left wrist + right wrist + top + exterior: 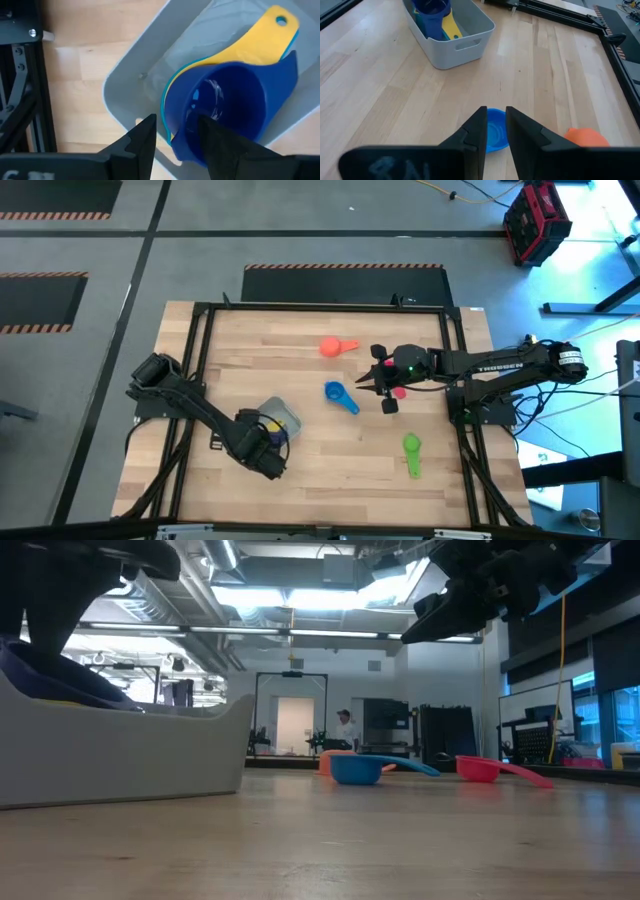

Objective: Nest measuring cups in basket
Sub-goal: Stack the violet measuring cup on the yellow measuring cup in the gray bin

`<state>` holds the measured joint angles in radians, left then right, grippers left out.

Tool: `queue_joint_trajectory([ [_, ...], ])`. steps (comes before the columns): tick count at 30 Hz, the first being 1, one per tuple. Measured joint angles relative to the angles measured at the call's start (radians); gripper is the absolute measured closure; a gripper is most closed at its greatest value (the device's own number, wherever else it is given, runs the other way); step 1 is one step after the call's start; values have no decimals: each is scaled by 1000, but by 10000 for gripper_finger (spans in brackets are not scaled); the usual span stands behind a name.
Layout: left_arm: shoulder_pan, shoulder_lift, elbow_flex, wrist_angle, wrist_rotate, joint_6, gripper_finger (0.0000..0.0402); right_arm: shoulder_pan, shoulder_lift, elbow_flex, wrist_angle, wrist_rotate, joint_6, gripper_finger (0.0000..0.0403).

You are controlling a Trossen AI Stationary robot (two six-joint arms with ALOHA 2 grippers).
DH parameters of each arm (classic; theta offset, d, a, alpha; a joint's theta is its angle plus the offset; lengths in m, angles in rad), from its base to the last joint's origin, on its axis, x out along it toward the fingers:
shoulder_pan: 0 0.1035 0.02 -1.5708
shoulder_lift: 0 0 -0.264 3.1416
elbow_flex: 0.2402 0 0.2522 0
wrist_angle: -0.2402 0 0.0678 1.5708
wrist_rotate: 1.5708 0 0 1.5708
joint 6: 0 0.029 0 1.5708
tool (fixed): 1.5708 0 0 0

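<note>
The left gripper (175,132) hangs over the basket (135,65) at the tabletop's (330,450) near left, jaws released around the rim of a dark blue cup (225,112) nested on yellow (260,42) and teal cups. The right gripper (495,125), jaws narrowly parted and empty, hovers above the blue cup (492,131) mid-table.

Surfaces: smooth plastic ware on a matt wooden table.

The table (330,460) is pale planked wood with visible grain, matt, edged by a black metal frame (200,330). The basket (465,35) is grey-blue plastic, smooth, faintly satin. The dark blue cup (225,110) inside it shows glossy highlights; the yellow cup (260,40) beneath looks smooth, duller plastic. The gripper fingers (145,140) are matt black.
</note>
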<state>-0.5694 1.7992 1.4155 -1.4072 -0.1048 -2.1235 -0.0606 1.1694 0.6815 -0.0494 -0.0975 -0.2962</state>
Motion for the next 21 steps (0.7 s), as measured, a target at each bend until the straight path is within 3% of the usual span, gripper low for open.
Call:
queue_joint_trajectory([
  [9, 35, -11, 0, -46, -33, 161, 264, 0, 0, 0, 0, 0, 0, 327],
  [16, 111, -17, 0, -46, -31, 425, 264, 0, 0, 0, 0, 0, 0, 327],
  [21, 168, -17, 0, -42, 44, 649, 264, 0, 0, 0, 0, 0, 4, 327],
])
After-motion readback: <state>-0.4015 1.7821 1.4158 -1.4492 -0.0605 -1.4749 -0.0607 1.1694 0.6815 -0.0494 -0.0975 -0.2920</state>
